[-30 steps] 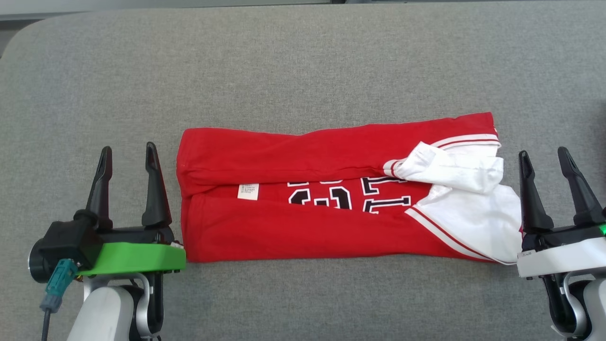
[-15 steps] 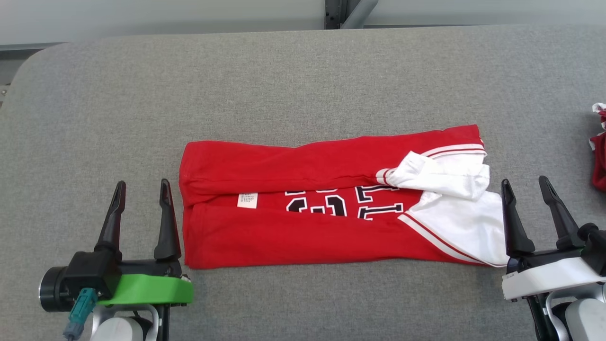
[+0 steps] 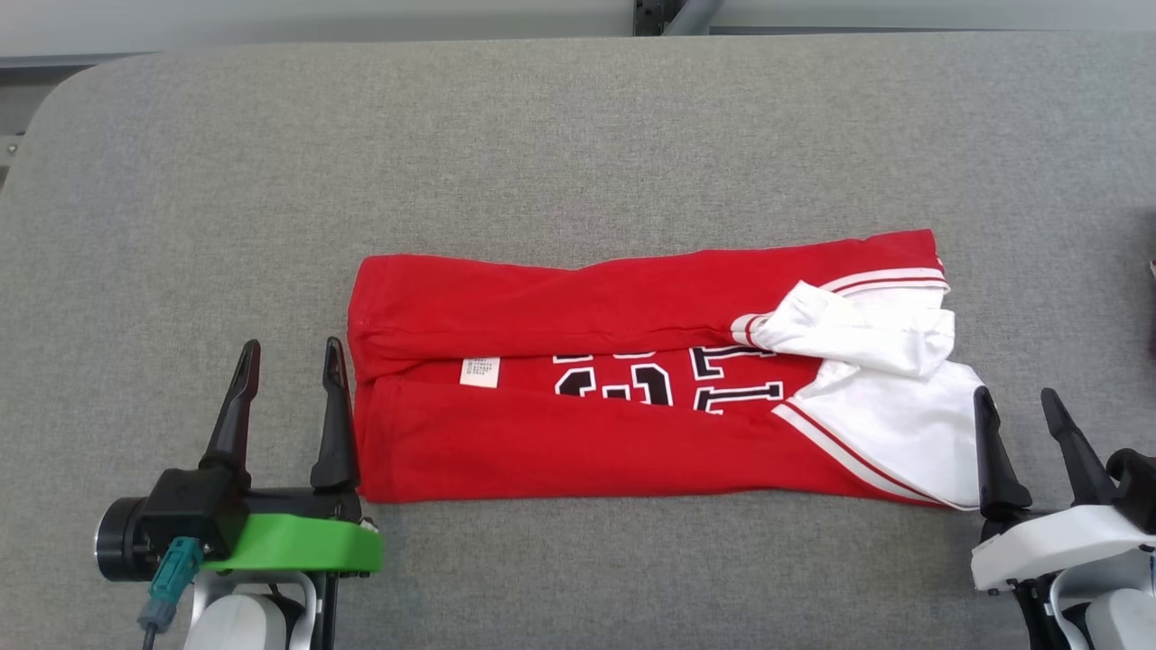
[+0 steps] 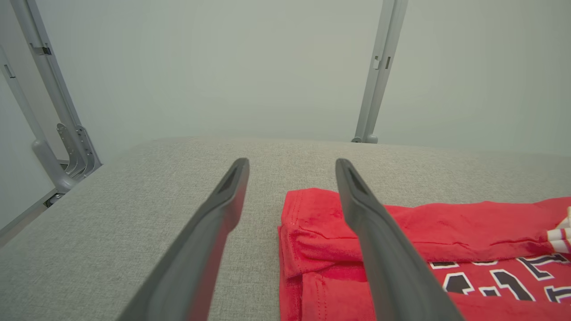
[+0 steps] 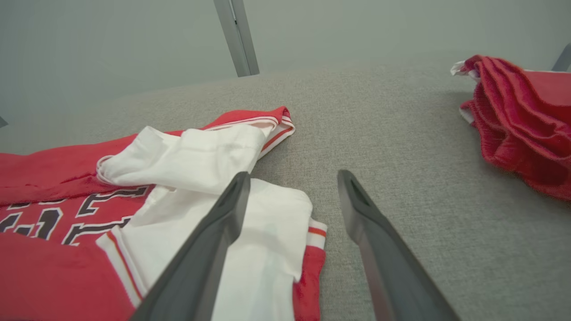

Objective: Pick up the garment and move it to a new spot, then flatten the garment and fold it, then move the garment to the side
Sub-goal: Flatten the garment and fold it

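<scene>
Change: measured against the shirt (image 3: pixel 578 433), both grippers sit closer to the near edge than a second ago, and the left gripper (image 3: pixel 292 345) has closed in on the shirt's left end. The head camera has shifted too, so part of this is the view.
Head view, shirt: red, folded into a long band across the middle of the grey table (image 3: pixel 578 135), with a white sleeve (image 3: pixel 858 329) loose at the right end.
Head view, grippers: the left gripper is just beside the left end and the right gripper (image 3: pixel 1013 393) is at the right end. Both are spread wide and hold nothing.
Left wrist view: fingers apart, the one nearer the shirt over its near left corner. Whether it touches, I cannot tell.
Right wrist view: fingers apart, one over the white cloth. A second red cloth (image 5: pixel 517 120) lies well apart to the right.
Risk: the sleeve is loose, so a pinch there may catch one layer and open the fold. Uneven lifting would skew the band.
</scene>
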You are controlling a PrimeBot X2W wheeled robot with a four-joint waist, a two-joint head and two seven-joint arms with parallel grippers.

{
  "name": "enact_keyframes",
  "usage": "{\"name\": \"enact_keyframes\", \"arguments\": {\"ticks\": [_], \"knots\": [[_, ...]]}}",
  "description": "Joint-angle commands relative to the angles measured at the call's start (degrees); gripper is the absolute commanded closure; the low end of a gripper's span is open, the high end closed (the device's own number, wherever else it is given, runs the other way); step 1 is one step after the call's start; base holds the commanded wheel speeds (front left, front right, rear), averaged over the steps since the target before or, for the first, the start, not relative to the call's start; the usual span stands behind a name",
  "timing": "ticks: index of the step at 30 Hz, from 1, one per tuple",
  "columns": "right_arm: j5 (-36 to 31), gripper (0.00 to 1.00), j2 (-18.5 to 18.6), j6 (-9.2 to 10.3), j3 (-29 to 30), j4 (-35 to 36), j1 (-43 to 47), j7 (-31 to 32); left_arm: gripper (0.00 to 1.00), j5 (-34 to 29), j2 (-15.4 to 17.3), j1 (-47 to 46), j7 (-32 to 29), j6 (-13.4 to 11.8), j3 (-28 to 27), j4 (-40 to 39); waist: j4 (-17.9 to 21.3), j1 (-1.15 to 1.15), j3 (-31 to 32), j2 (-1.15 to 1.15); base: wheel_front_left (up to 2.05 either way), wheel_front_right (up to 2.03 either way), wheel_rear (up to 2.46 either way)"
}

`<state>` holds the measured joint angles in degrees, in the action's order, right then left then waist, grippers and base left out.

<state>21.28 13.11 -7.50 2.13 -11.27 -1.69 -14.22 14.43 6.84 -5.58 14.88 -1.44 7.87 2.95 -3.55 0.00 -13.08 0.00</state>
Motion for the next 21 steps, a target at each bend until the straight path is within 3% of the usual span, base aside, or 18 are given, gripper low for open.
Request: {"name": "enact_keyframes", "arguments": {"ticks": [1, 12, 21], "knots": [[0.6, 0.00, 0.3, 0.03, -0.3, -1.0, -0.9, 0.0, 0.00, -0.4, -0.1, -1.0, 0.2, 0.4, -0.1, 0.3, -0.4, 0.00, -0.7, 0.00, 0.00, 0.00, 0.00], [5.4, 0.00, 2.6, 0.03, -8.9, -8.9, -10.3, 1.9, 0.00, -1.9, -1.6, -3.3, 0.2, 2.0, 0.1, 1.4, -2.0, 0.00, -3.8, 0.00, 0.00, 0.00, 0.00], [10.2, 0.00, 4.2, 0.00, -17.1, -15.2, -14.3, 13.0, 0.00, -2.3, -2.8, -4.7, 0.2, 3.0, 0.3, 2.5, -4.2, 0.00, -5.4, 0.00, 0.00, 0.00, 0.00]]}}
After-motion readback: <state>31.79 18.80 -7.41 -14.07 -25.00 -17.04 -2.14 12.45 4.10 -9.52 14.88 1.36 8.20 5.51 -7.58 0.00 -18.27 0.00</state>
